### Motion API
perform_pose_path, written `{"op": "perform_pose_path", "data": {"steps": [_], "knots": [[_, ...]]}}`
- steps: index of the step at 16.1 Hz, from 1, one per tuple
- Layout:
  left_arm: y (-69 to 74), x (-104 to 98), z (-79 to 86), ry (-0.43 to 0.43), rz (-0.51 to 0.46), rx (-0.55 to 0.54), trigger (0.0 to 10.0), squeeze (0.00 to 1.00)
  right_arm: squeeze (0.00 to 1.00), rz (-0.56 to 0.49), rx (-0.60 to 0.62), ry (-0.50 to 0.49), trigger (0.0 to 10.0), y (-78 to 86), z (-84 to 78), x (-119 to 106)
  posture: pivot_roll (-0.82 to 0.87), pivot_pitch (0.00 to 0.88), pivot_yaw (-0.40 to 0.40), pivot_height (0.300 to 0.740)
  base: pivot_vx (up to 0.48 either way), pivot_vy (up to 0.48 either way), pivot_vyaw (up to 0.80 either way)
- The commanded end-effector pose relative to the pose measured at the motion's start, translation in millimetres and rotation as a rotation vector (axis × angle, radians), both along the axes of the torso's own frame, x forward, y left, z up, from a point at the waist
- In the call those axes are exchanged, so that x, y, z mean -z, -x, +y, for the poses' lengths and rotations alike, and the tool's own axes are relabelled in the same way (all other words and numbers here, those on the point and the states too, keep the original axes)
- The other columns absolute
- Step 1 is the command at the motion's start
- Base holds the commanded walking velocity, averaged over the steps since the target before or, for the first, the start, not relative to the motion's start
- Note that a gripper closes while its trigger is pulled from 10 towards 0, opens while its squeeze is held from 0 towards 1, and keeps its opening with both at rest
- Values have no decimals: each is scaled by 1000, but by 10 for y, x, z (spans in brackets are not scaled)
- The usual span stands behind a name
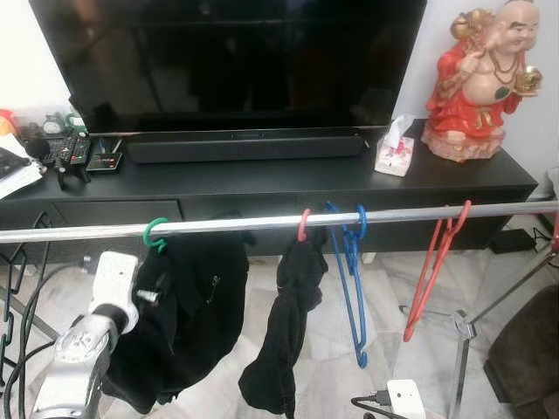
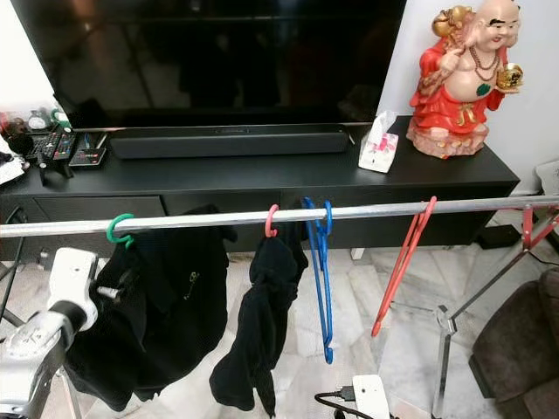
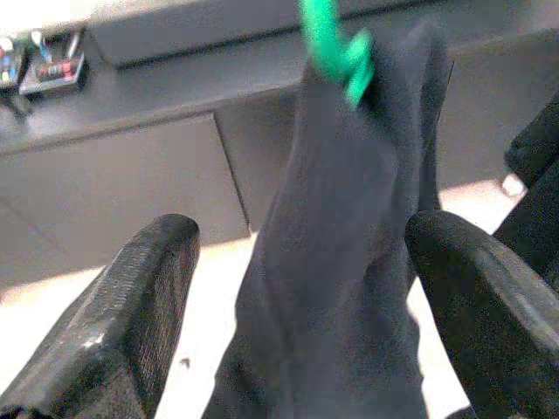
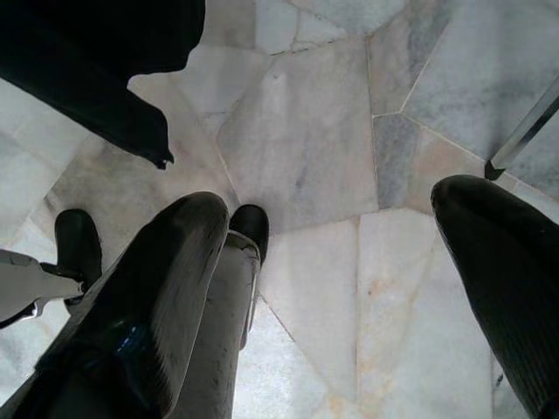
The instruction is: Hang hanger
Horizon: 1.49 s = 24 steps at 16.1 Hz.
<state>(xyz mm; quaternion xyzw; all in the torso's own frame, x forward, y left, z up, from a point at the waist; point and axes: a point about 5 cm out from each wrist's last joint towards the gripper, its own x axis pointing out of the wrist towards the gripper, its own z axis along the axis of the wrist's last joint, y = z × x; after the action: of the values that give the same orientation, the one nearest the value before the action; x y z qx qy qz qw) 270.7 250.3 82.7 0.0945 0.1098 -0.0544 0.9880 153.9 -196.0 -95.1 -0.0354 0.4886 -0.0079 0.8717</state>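
Observation:
A green hanger hook (image 1: 155, 234) sits over the silver rail (image 1: 262, 223), and a black garment (image 1: 196, 305) hangs from it. My left arm (image 1: 112, 284) reaches up to that garment from the lower left. In the left wrist view my left gripper (image 3: 301, 253) is open. The black cloth (image 3: 341, 262) lies between its fingers, below the green hook (image 3: 336, 48). Further right on the rail hang a pink hanger (image 1: 303, 225) with a black cloth (image 1: 284, 340), a blue hanger (image 1: 349, 262) and a red hanger (image 1: 437, 262). My right gripper (image 4: 332, 209) hangs open over the marble floor.
Behind the rail stands a black TV cabinet (image 1: 262, 188) with a TV (image 1: 227, 61), a red statue (image 1: 480, 78), a tissue box (image 1: 395, 153) and remotes (image 1: 74, 153). A white power strip (image 1: 404, 397), a rack leg (image 1: 463, 349) and a dark chair (image 1: 528, 349) occupy the floor at right.

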Motion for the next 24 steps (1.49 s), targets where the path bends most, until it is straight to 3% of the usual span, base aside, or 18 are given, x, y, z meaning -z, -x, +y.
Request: {"op": "perform_pose_path", "data": {"steps": [1,4,9,13,14,17,24], "knots": [[-4,6,71,-26,8,0,10000,0,0,11,-3,-3,10000,24,8,12,-45,0,-21,740,0,0,0],[32,138,90,-11,44,14,10000,0,0,10,1,-5,10000,27,5,12,-48,0,-20,740,0,0,0],[-89,107,-157,61,-20,115,10000,0,0,7,-1,-6,10000,27,2,10,-55,0,-21,740,0,0,0],[-123,104,-239,42,-26,162,9765,0,0,7,-1,-8,10000,29,6,12,-52,0,-22,740,0,0,0],[-121,134,-238,35,-17,153,3373,0,0,8,0,-9,10000,31,7,13,-56,0,-19,740,0,0,0],[-107,150,-231,28,-12,144,275,0,0,8,1,-9,10000,35,6,14,-53,0,-20,740,0,0,0],[-101,167,-242,29,-15,135,0,0,0,6,4,-10,10000,37,8,14,-52,0,-19,740,0,0,0]]}}
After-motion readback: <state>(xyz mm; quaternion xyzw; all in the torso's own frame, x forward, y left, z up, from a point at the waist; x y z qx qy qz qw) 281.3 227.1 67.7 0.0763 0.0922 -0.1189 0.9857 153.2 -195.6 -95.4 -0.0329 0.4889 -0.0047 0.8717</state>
